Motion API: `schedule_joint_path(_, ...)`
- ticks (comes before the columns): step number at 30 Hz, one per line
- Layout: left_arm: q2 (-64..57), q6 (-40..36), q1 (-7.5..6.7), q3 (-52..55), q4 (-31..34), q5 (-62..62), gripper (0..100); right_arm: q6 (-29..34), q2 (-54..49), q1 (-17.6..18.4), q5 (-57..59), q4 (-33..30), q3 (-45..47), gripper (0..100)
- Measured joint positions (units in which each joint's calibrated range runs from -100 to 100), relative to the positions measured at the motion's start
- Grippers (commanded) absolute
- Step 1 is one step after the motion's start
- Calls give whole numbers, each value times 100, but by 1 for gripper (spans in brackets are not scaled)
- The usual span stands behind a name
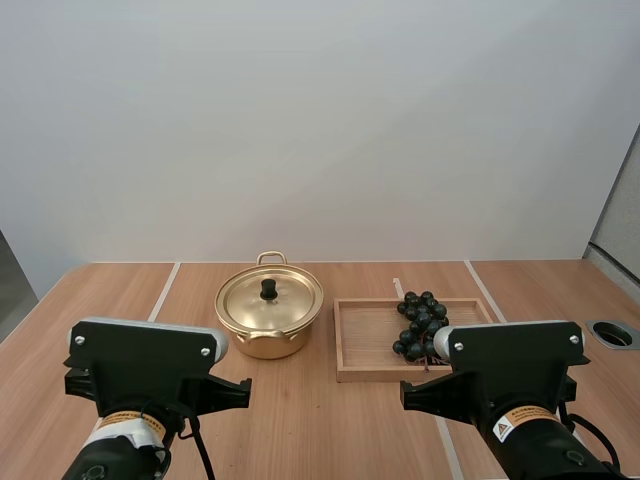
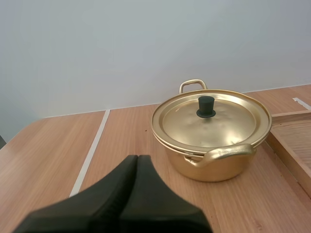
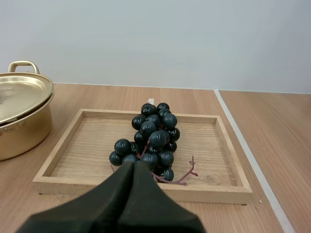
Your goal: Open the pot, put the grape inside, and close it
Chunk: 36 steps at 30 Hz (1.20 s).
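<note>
Both my grippers are closed together on nothing: left gripper (image 2: 137,158) facing the pot (image 1: 262,343), lid (image 1: 268,300) on, centre-left in the high view, right gripper (image 3: 134,164) just short of the grapes (image 1: 421,322) lying in the wooden tray (image 1: 365,335) right of centre.

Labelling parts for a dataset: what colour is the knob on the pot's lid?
Black knob on a gold lid; clearest in the left wrist view.

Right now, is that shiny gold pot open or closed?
Closed: the gold lid with its black knob sits flat on the rim of the round gold metal pot, covering it all round.
</note>
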Motion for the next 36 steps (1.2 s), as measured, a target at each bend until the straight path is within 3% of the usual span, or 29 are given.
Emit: schedule_joint_path(36,0,0,0,0,0,-302,0,0,0,0,-44,0,0,0)
